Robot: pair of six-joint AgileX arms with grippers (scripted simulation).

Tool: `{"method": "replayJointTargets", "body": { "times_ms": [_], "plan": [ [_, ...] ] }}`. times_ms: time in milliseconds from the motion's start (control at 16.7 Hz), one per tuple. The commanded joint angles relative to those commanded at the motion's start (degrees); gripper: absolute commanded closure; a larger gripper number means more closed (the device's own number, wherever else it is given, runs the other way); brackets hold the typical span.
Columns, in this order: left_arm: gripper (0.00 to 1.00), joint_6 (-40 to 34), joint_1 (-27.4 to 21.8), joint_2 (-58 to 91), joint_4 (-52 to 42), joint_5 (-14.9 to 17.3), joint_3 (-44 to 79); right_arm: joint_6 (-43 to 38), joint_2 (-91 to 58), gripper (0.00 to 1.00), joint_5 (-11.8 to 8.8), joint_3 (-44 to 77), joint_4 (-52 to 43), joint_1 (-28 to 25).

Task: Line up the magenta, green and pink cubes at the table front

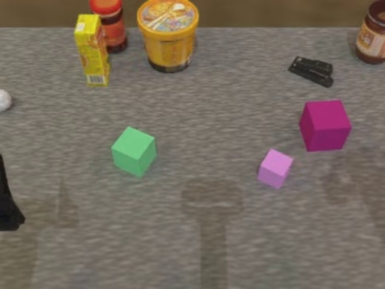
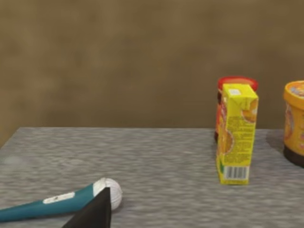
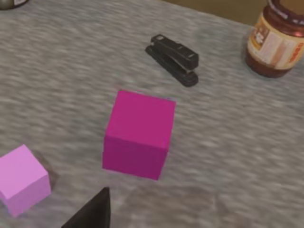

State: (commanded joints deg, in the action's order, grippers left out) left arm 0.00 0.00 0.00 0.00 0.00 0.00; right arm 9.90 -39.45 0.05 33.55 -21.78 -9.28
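Note:
The green cube (image 1: 133, 150) sits left of the table's middle. The small pink cube (image 1: 275, 168) lies right of centre, and the larger magenta cube (image 1: 325, 124) stands just behind it to the right. My right gripper (image 3: 95, 213) shows only as a dark tip in the right wrist view, hovering a short way in front of the magenta cube (image 3: 138, 134), with the pink cube (image 3: 23, 179) off to one side; it touches neither. My left gripper (image 1: 7, 208) is parked at the table's left edge, far from all three cubes. The right arm is out of the top view.
Along the back edge stand a yellow carton (image 1: 91, 49), a red-lidded jar (image 1: 109, 24) and an orange tub (image 1: 168, 33). A black stapler (image 1: 311, 70) and a brown jar (image 1: 371, 39) are at the back right. A teal microphone (image 2: 57, 202) lies by the left gripper.

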Motion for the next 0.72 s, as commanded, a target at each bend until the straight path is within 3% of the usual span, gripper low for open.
{"method": "replayJointTargets", "body": {
  "times_ms": [360, 720],
  "plan": [
    [0.00, 0.0, 0.0, 0.0, 0.0, 0.0, 0.0, 8.6, -38.7, 0.00, 0.0, 27.8, -20.0, -8.0],
    [0.00, 0.0, 0.0, 0.0, 0.0, 0.0, 0.0, 15.8, -68.3, 0.00, -0.1, 51.9, -36.0, -14.7]
  ]
}}
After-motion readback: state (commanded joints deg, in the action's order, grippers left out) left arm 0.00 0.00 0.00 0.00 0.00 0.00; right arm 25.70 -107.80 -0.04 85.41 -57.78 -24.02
